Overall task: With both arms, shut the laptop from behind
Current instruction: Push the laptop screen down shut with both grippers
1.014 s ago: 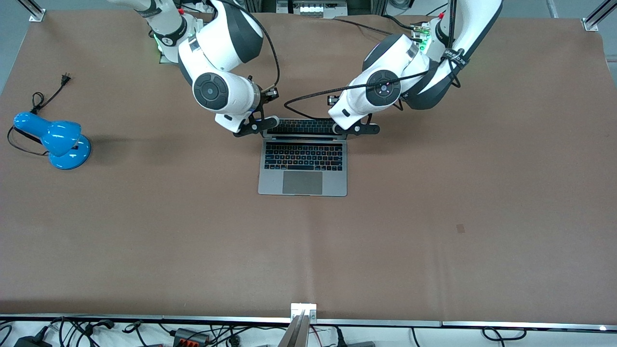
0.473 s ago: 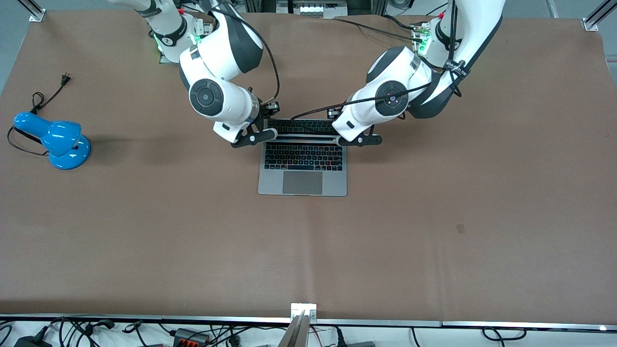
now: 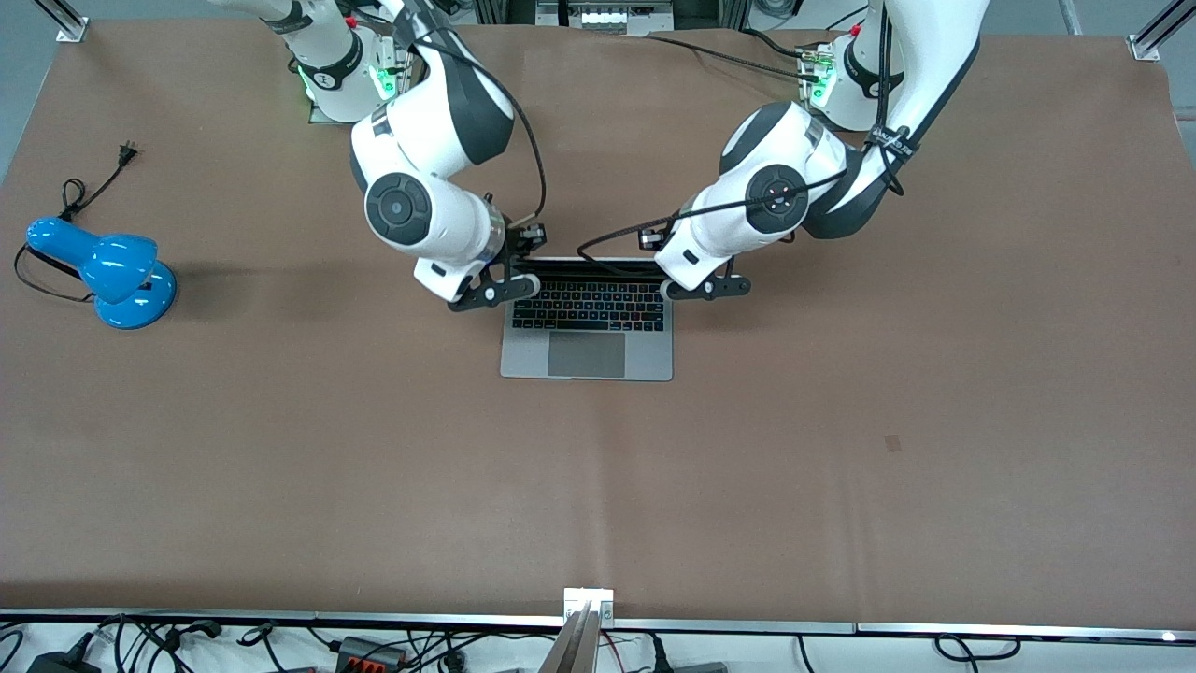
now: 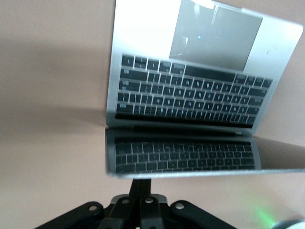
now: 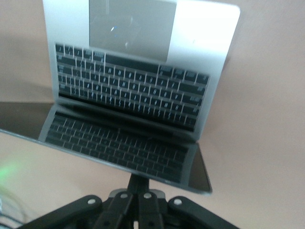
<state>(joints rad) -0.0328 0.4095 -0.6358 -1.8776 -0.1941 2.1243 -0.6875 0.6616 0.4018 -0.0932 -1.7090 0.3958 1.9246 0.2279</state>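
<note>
1. Laptop (image 3: 587, 329) near the table's (image 3: 841, 467) middle, closer to the robots' edge; lid about upright, keys mirrored in the screen.
2. Left gripper (image 3: 707, 286) at the lid's top edge, toward the left arm's end; jaws closed, holding nothing.
3. Right gripper (image 3: 492, 291) at the same edge, toward the right arm's end; jaws closed, empty.
4. Blue lamp (image 3: 105, 269) near the table edge at the right arm's end, well apart.
5. Bare tabletop from the trackpad edge to the camera-side edge.

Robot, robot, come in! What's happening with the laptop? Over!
Left claw shut, against lid's top edge. Right claw shut, same edge, other corner. Laptop partly folded, lid about upright. Lamp sits toward the right arm's end, nothing in the way.
</note>
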